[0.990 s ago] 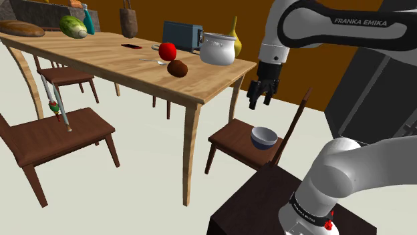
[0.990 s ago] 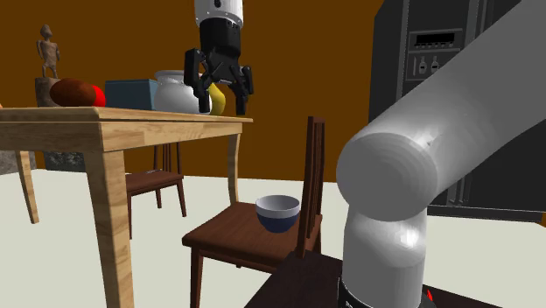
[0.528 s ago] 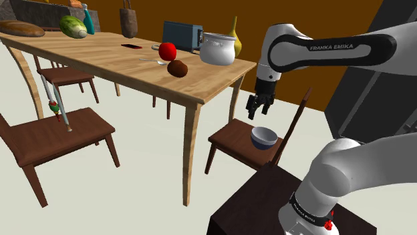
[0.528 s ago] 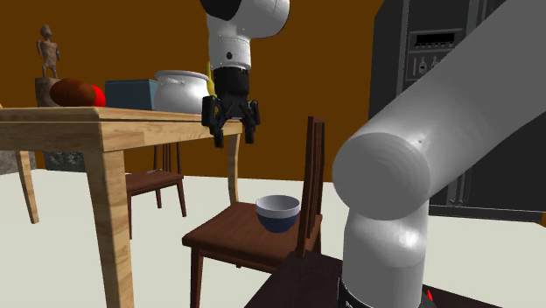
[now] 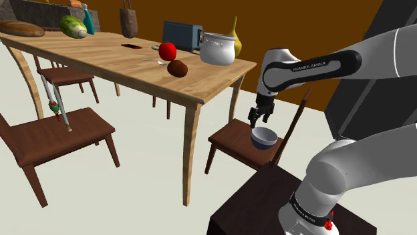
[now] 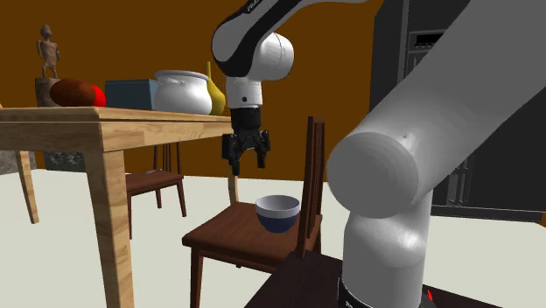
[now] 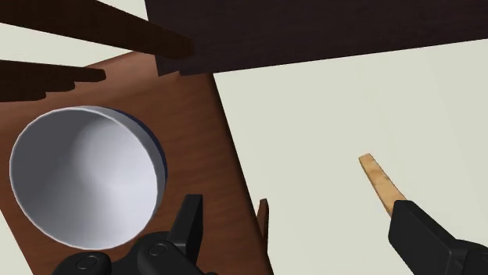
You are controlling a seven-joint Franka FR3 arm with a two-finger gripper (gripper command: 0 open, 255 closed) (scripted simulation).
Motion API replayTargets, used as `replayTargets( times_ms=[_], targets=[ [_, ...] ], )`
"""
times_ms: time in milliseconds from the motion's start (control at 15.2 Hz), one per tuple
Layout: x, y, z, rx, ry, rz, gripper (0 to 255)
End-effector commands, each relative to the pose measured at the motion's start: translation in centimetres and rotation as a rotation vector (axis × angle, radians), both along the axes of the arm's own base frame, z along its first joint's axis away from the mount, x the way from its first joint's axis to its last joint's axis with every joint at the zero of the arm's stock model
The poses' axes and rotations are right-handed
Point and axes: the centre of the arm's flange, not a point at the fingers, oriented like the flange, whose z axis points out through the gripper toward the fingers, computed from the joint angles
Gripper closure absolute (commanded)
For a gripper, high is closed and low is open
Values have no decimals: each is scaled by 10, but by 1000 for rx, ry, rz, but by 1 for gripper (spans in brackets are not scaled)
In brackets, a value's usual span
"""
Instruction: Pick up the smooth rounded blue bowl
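Note:
The bowl [image 5: 264, 138], blue outside and pale grey inside, sits upright on the seat of a dark wooden chair [image 5: 232, 142]. The second exterior view has the bowl [image 6: 277, 213] near the chair's back slats. My black gripper [image 5: 258, 123] hangs just above the seat, close over the bowl's rim on the shoulder view's left. From the other side the gripper [image 6: 245, 163] is above the bowl and apart from it. In the wrist view the gripper [image 7: 305, 234] is open, and the bowl [image 7: 86, 183] lies outside one finger [image 7: 188, 223], not between the two.
The chair's back [image 5: 296, 122] rises beside the bowl. A light wooden table [image 5: 133, 63] stands close by with a white pot [image 5: 218, 48], a blue box [image 5: 181, 35], a red apple [image 5: 168, 51] and a brown object [image 5: 177, 68]. A dark cabinet [image 6: 455, 131] is behind.
The gripper has come down from table-top height to just above the chair seat, closing in on the bowl. The bowl has not moved.

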Motion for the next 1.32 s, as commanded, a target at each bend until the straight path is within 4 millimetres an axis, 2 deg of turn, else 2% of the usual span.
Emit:
replayTargets(
  times_ms=[0,792,1254],
  targets=[
    [6,-16,-20,-9,-2,-4,0],
    [27,-119,-132,-59,-4,-35,0],
    [27,-119,-165,-59,-4,-35,0]
  ],
)
